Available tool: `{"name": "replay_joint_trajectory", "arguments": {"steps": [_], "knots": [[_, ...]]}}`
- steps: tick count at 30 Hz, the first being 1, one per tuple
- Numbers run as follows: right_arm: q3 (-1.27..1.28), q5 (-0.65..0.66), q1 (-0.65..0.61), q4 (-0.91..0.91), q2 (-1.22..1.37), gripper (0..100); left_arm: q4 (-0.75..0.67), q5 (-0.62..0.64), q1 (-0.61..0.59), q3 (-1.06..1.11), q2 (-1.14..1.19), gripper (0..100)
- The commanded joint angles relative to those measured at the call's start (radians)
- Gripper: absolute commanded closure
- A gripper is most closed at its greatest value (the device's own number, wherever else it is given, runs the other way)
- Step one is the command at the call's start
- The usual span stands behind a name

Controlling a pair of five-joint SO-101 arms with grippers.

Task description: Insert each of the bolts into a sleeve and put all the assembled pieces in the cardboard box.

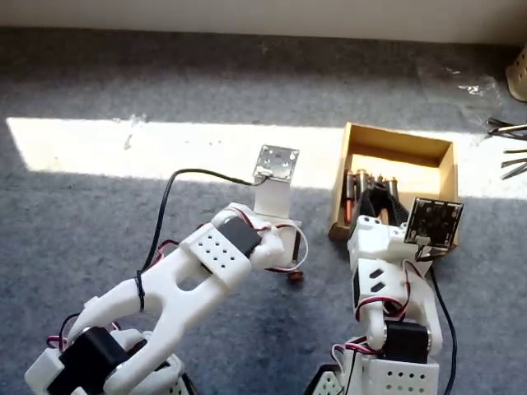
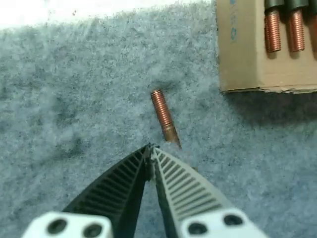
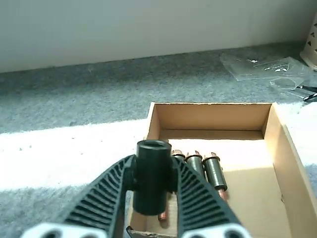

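Note:
A loose copper bolt (image 2: 162,116) lies on the grey carpet just beyond the tip of my left gripper (image 2: 150,148), which is shut with nothing in it. In the high view the same bolt (image 1: 294,276) lies to the left of the cardboard box (image 1: 399,140). My right gripper (image 3: 152,161) is shut on a black sleeve (image 3: 151,178), held upright above the box's near wall (image 3: 213,116). Three assembled pieces (image 3: 208,168) lie side by side on the box floor, and their copper ends (image 2: 281,29) point toward the box's near wall.
A clear plastic bag (image 3: 257,67) lies on the carpet behind the box. Metal tools (image 1: 510,148) stick in from the right edge. A pale wall runs along the back. Open carpet spreads to the left of the box.

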Motion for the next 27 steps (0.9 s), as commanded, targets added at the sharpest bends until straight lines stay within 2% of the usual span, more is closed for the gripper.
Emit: {"name": "replay_joint_trajectory", "arguments": {"steps": [1, 3, 7, 10, 21, 27], "knots": [[-0.013, -0.008, 0.013, -0.028, -0.015, 99.5, -0.023, 0.009, 0.021, -0.028, 0.001, 99], [-0.013, -0.008, 0.013, -0.028, -0.015, 99.5, -0.023, 0.023, 0.027, -0.01, -0.001, 96], [-0.013, -0.008, 0.03, -0.028, -0.016, 99.5, -0.023, 0.152, 0.039, 0.027, 0.001, 86], [-0.015, -0.011, 0.058, -0.036, -0.016, 99.5, -0.026, 0.172, 0.039, 0.038, 0.001, 82], [0.002, -0.009, 0.061, -0.05, -0.016, 99.5, -0.029, 0.172, 0.039, 0.041, 0.005, 83], [0.002, -0.009, 0.061, -0.05, -0.016, 99.5, -0.08, 0.172, 0.033, 0.033, 0.114, 83]]}}
